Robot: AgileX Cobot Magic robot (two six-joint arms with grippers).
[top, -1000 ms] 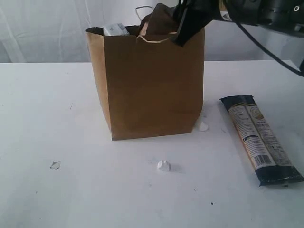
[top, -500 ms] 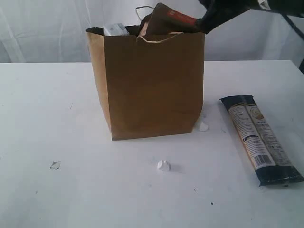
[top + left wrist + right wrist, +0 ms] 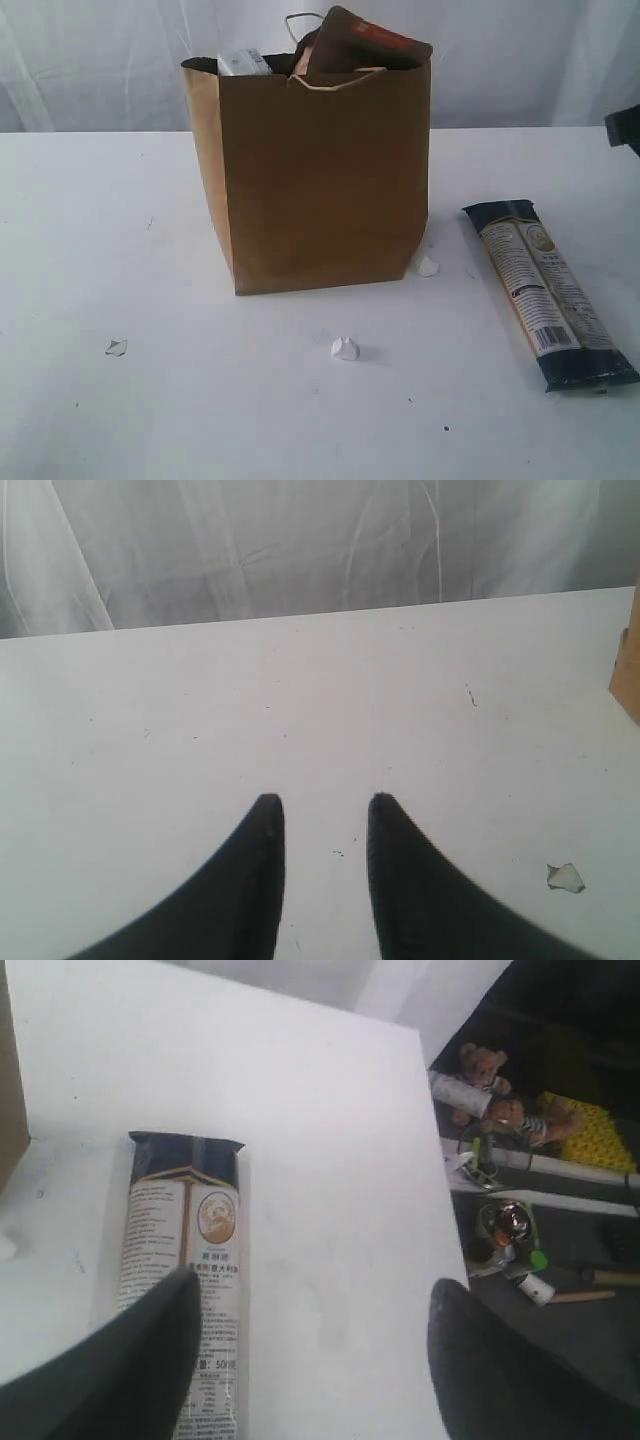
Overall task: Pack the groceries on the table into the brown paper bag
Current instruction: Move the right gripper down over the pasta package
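Observation:
The brown paper bag (image 3: 320, 170) stands upright mid-table (image 3: 120, 250). A brown pouch (image 3: 365, 42) with a red mark pokes out of its mouth, beside a pale box top (image 3: 243, 62). To the right of the bag, the long navy-tan packet (image 3: 545, 295) lies flat. My right gripper (image 3: 317, 1285) hovers open and empty above the table, one finger over the packet (image 3: 190, 1250). Only a dark part of that arm (image 3: 625, 128) shows at the exterior view's right edge. My left gripper (image 3: 324, 800) is open over bare table, holding nothing.
Small white paper scraps (image 3: 344, 348) (image 3: 427, 266) (image 3: 116, 347) lie in front of the bag. The table's edge (image 3: 440, 1210) runs close to the packet; beyond it sit a teddy bear (image 3: 480, 1065) and tools. A bag corner (image 3: 628, 670) shows in the left wrist view.
My right gripper let go of the brown pouch at the bag's mouth and drew away to the right, out of the exterior view. The pouch stays in the bag's top.

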